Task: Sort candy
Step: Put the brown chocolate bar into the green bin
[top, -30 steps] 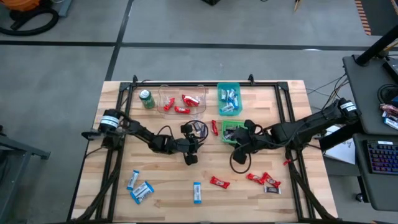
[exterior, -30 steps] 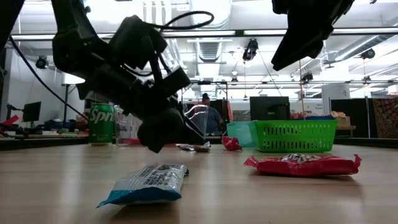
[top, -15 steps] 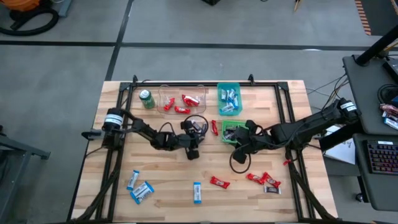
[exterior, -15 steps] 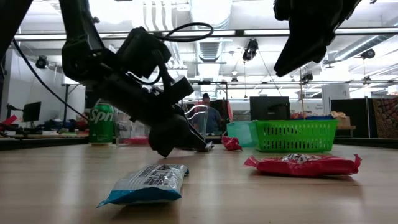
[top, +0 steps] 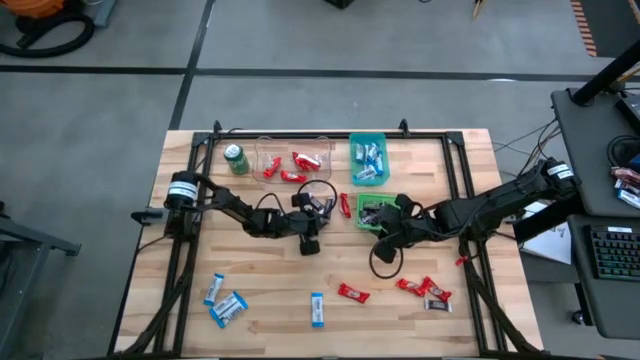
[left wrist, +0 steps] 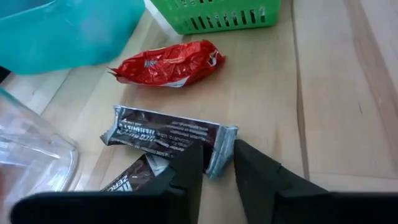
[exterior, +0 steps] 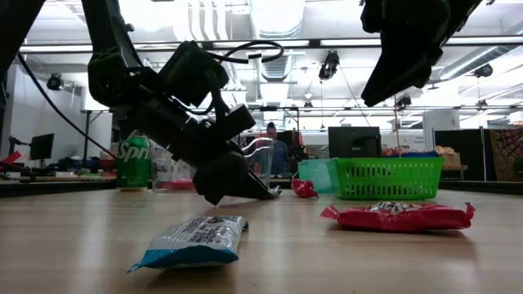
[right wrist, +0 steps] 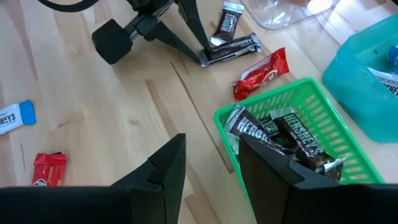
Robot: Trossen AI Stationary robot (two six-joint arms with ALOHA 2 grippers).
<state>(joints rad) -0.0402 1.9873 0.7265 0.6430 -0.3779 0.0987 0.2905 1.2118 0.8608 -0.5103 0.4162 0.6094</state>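
We are seeing the left gripper (left wrist: 216, 163) pinching a crinkly dark bar's (left wrist: 163, 132) foil end; the right gripper (right wrist: 211, 163) is hovering open over the green mesh basket (right wrist: 323, 127).

Evenly lit from overhead; long ceiling light strips (exterior: 270, 42) visible in the low view, blown out to white with haloing around them. Arms (exterior: 163, 98) rendered as near-black silhouettes against that backlight. Soft, short shadows only on the tabletop (top: 270, 300) in the high view; no hard edges. Slight sheen on the wood in the low view. Specular glints on the red wrapper (left wrist: 168, 64) and the clear container (left wrist: 34, 158) in the left wrist view. Nearest gripper fingers (left wrist: 255, 171) soft and out of focus in both wrist views. Near blue-and-white wrapper (exterior: 196, 239) slightly soft.
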